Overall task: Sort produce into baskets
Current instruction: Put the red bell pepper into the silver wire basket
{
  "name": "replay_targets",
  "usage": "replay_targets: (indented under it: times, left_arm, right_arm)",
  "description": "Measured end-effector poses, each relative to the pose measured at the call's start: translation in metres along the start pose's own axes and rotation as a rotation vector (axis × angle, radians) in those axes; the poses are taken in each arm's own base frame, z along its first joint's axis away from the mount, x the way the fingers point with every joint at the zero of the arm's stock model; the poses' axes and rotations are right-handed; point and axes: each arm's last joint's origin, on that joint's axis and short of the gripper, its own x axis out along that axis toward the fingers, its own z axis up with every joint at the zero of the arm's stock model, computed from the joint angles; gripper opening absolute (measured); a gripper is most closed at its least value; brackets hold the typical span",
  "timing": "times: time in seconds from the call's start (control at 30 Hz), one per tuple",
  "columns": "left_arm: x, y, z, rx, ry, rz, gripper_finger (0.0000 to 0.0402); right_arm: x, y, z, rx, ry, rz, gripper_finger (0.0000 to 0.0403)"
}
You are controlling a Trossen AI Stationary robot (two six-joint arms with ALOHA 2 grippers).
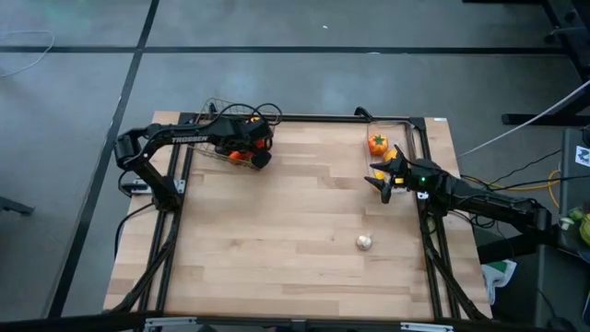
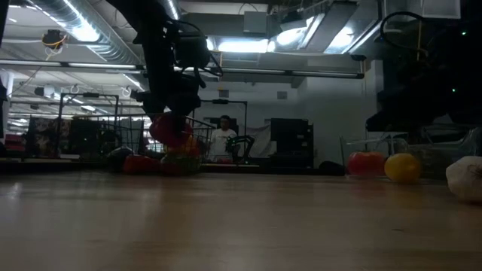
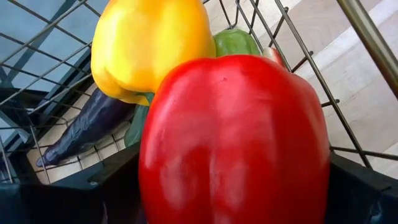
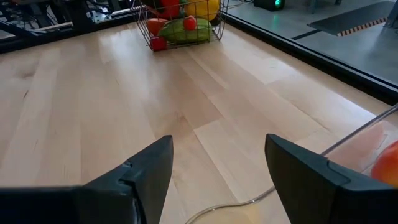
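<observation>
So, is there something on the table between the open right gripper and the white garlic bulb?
No. In the high view, only bare wood lies between the right gripper and the garlic bulb.

Looking like a robotics lab or industrial workshop: exposed ducts [image 2: 90, 34] and strip lights [image 2: 248, 45] running across an open ceiling, grey concrete floor [image 1: 304, 78] taped in dark lines, metal racks [image 2: 83, 124] standing along the far wall, loose cables [image 1: 525, 124] trailing beside a wooden table [image 1: 295, 231], a person [image 2: 224, 139] sitting at the back.
</observation>
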Motion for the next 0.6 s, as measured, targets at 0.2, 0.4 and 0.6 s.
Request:
replay_targets:
  times: [0.2,0.4,0.6]
  left_arm:
    - [-0.0001,0.0008,-0.0007,0.007,0.005,0.017,0.0351]
    - [0.0005,0.0040,-0.0023,0.049,0.026,0.038,0.0351]
    - [0.0011,0.0048,-0.0013,0.041,0.023,0.031,0.0364]
  right_arm:
    - [0.0000,0.0000,-0.0001,-0.001,0.000,0.000,0.0253]
    - [0.0000,0.0000,-0.0002,-0.001,0.001,-0.001,0.0253]
    - [0.0000,0.0000,-0.0002,-0.001,0.001,-0.001,0.0253]
